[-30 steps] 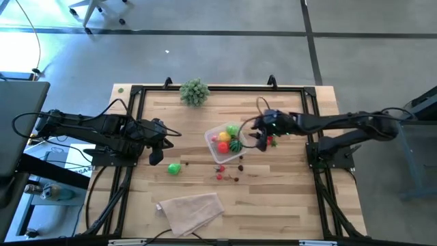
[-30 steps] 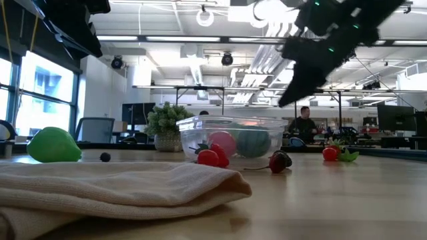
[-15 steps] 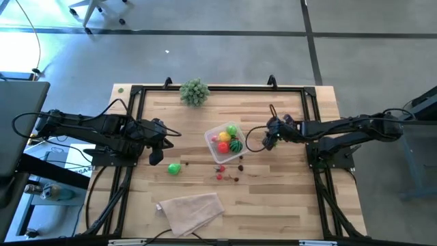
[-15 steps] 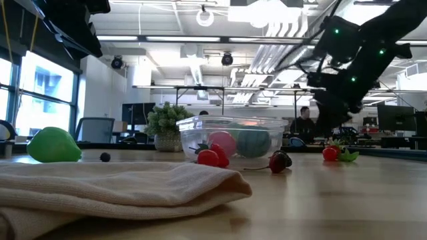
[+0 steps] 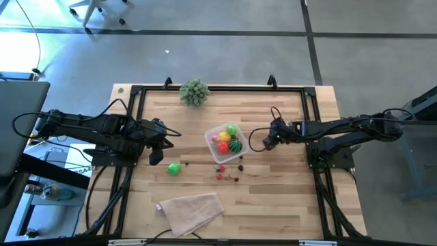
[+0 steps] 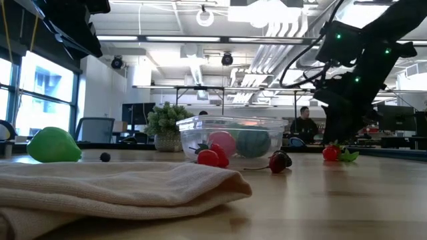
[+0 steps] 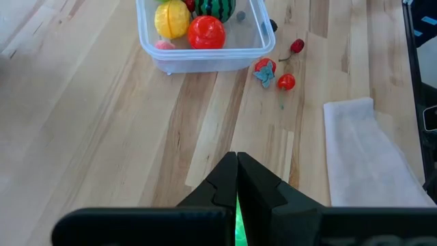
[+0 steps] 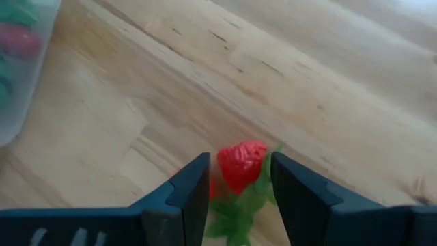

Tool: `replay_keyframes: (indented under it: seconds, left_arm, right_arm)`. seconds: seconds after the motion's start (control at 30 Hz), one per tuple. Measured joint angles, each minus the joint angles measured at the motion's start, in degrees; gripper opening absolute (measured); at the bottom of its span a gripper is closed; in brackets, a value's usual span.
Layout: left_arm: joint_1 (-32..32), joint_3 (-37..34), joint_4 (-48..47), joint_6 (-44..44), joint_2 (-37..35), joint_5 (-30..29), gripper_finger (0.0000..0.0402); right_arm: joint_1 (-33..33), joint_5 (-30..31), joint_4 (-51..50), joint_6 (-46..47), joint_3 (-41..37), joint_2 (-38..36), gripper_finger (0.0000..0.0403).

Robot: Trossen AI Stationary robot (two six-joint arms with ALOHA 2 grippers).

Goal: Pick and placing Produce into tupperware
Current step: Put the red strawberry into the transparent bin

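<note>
Right end effector (image 8: 239, 181) low, fingers straddling strawberry (image 8: 241, 164).

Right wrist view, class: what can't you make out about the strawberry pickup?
- Contact: the right end effector straddles the strawberry; whether its fingers touch it is unclear.
- High view: the arm covers the strawberry.
- Tupperware: cut off by the edge, contents blurred.

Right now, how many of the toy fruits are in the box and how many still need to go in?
Done: the tupperware holds about six pieces, a yellow one, red ones and a watermelon among them.

In hand: the right hand is low, open around a strawberry on the table, not yet gripping.

Left: a green fruit and some small red pieces on the wood. The left hand waits shut.
</note>
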Motion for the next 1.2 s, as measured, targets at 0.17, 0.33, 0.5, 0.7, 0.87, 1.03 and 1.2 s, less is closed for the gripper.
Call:
replay_keyframes:
  seconds: [0.17,0.33,0.5,0.7,0.87,1.03,1.2]
  left_arm:
    - [0.00,0.00,0.00,0.00,0.01,0.00,0.0001]
    - [0.01,0.00,0.00,0.01,0.00,0.00,0.0001]
    - [0.00,0.00,0.00,0.00,0.01,0.00,0.0001]
    - [0.01,0.01,0.02,0.00,-0.01,0.00,0.0001]
    - [0.00,0.00,0.02,0.01,0.01,0.00,0.0001]
    - [0.01,-0.01,0.02,0.02,0.01,0.00,0.0001]
    - [0.00,0.00,0.02,0.00,0.00,0.00,0.0001]
  right_arm:
    - [0.00,-0.54,-2.08,2.68,0.00,0.00,0.0144]
    - [-0.02,-0.57,-2.66,2.53,0.00,0.00,0.0153]
    - [-0.02,-0.57,-2.35,2.23,0.00,0.97,0.0179]
    - [-0.02,-0.21,-1.60,1.97,0.00,3.81,0.0197]
    - [-0.02,0.22,1.75,0.51,0.00,6.04,0.0197]
    - [-0.65,0.13,2.72,0.37,0.00,8.55,0.0197]
    - [-1.86,-0.30,3.83,-2.80,0.22,10.67,0.0197]
